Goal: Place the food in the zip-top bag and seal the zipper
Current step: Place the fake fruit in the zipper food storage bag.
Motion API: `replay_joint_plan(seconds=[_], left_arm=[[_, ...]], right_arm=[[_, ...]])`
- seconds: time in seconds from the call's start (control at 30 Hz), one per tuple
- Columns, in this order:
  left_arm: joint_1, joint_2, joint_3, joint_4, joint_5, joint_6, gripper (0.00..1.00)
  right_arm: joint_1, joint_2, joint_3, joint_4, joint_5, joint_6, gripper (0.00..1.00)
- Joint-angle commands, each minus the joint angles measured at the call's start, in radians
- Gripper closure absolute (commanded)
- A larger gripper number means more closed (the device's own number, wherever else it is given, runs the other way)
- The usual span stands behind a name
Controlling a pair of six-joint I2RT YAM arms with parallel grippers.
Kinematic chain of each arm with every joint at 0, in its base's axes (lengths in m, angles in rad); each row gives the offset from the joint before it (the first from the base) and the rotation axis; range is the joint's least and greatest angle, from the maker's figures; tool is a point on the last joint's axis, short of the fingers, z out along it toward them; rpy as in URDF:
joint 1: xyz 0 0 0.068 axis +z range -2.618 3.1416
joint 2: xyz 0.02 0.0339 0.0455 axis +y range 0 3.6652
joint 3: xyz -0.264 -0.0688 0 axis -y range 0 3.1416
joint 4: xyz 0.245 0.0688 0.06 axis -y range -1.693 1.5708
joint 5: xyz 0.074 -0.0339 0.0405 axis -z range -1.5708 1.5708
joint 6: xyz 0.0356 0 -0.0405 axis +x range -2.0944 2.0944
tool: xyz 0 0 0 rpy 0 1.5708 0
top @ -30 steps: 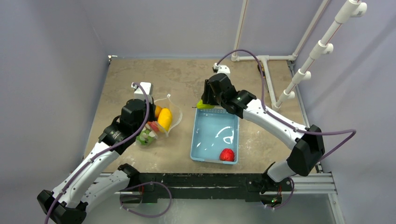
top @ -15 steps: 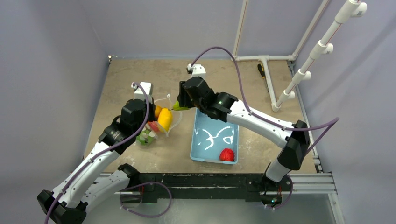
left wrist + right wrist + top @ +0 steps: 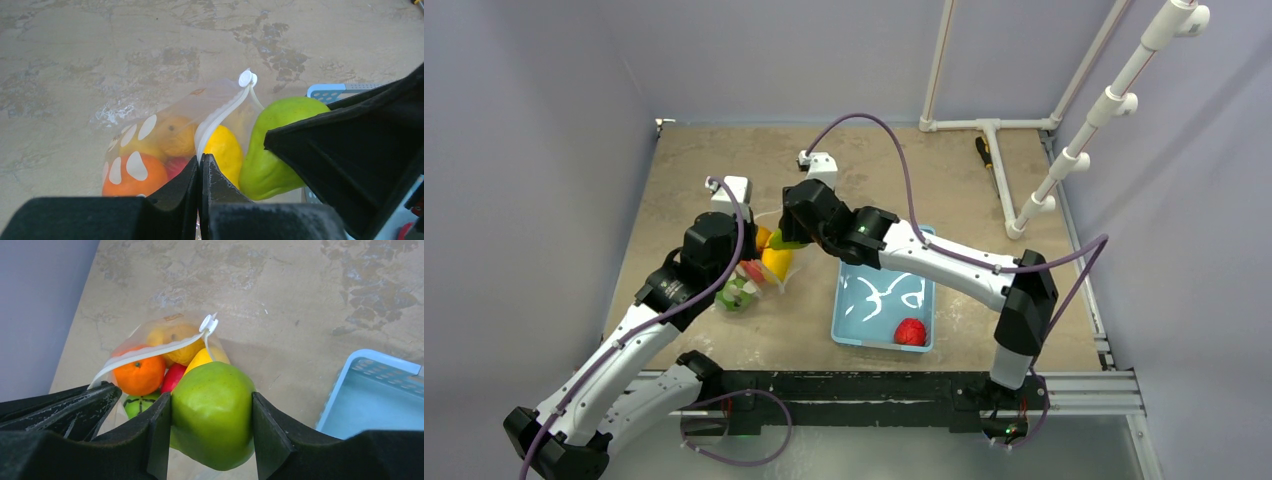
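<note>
The dotted zip-top bag [image 3: 759, 268] lies left of the basket with its mouth open, holding several fruits: orange [image 3: 139, 375], yellow [image 3: 225, 150], red and green. Its whitish zipper [image 3: 220, 116] ends in a white slider [image 3: 208, 323]. My left gripper [image 3: 201, 167] is shut on the bag's mouth edge at the zipper and holds it up. My right gripper [image 3: 211, 412] is shut on a green fruit [image 3: 212, 412] and holds it above the bag's mouth; that fruit also shows in the left wrist view [image 3: 272, 145]. A red fruit [image 3: 910, 331] lies in the basket.
The light-blue basket [image 3: 856, 268] stands right of the bag, under the right arm. A white pipe frame [image 3: 994, 150] and a small dark tool [image 3: 985, 152] are at the back right. The table's left edge runs by the wall.
My right arm has carried the green fruit leftward from the basket's far end to above the bag's mouth. My left gripper and the bag have stayed put.
</note>
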Motion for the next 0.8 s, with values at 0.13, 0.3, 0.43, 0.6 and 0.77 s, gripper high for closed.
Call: replay_joint_plan(seconds=[0.13,0.3,0.43,0.6,0.77], left_arm=[[-0.004,-0.009,-0.002,0.037,0.002,0.008,1.0],[-0.004,-0.009,-0.002,0.036,0.002,0.009,1.0],[-0.004,-0.011,-0.002,0.036,0.002,0.009,1.0],[-0.004,-0.01,-0.003,0.036,0.002,0.008,1.0],[-0.004,-0.01,-0.003,0.036,0.002,0.009,1.0]], right_arm=[[0.005,0.03,0.047,0.035,-0.013,0.087,0.93],[0.01,0.048,0.037,0.09,-0.063,0.091,0.92],[0.014,0.065,0.031,0.138,-0.087,0.09,0.89],[0.014,0.106,0.041,0.169,-0.082,0.082,0.84],[0.013,0.133,0.044,0.23,-0.081,0.062,0.79]])
